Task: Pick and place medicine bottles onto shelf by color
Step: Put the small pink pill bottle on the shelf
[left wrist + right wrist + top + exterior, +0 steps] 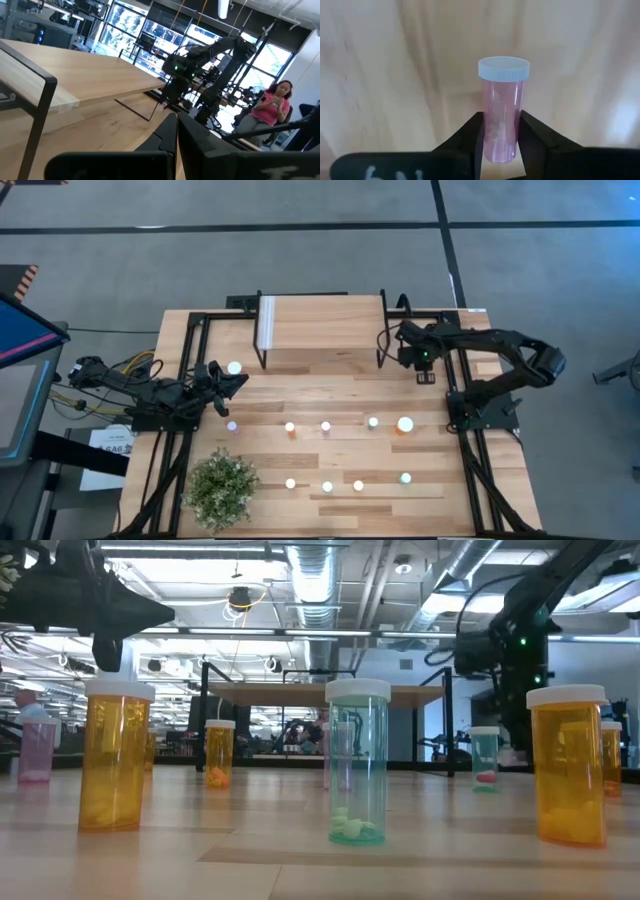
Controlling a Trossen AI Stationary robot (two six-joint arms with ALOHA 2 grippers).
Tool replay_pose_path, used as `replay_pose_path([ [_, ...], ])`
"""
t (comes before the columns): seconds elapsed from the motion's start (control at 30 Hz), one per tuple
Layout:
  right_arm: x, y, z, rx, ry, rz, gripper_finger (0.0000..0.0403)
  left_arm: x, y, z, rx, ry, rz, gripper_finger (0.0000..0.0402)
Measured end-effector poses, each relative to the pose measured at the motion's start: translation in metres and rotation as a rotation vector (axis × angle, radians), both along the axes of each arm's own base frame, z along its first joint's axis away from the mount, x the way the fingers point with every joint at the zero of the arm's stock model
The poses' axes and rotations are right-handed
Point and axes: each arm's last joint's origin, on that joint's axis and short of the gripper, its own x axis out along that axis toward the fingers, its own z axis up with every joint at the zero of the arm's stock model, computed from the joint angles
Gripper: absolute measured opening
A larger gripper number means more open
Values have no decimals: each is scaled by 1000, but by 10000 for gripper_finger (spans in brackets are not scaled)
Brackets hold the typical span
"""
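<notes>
High view: your right gripper (421,366) is sitting just beside the right end of the small raised shelf with the light wood top and thin black legs (320,322), low over the table. Your left gripper (232,383) is waiting near the shelf's left front corner, beside a white-capped bottle (234,367). The other small white-capped medicine bottles are standing in two rows on the large wooden tabletop (330,405), nearer the potted green plant (221,487).

Low view: a tall orange bottle (115,755), a teal-green bottle (357,762) and another orange one (567,765) are standing upright in front; the shelf is showing behind them.

Left wrist view: the left fingers (167,135) are pressing together, clenched on nothing.

Right wrist view: the two dark fingers (479,131) are bracketing a pink translucent bottle with a white cap (503,107), touching its lower body on both sides. It is lying on its side, long axis roughly level, cap clear of the fingers. I judge this a grasp closing on the bottle.

The shelf is lying just to the side of this grip, so the right arm is the nearer one for placing; the bottle is needing a lift above the shelf top first.
</notes>
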Motion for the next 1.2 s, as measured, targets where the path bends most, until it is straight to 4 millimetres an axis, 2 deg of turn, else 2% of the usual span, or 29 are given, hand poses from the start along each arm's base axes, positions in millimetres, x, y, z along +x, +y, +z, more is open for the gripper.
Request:
replay_pose_path([
  [0.17,-5,5,19,-9,-19,-36,115,0,0,0,0,0,0,0],
  [0.33,-9,10,42,-49,-124,-76,114,0,0,0,0,1,0,0],
  [0.63,-19,23,108,-159,-520,-91,114,0,0,0,0,0,0,0],
  [0.77,-21,28,135,-219,-779,-92,114,0,0,0,0,1,0,0],
  [1.0,-8,26,169,-159,-1278,-55,113,0,0,0,0,0,0,0],
  [1.2,19,26,172,-23,-1416,13,113,0,-1,1,1,-7,-23,0],
])
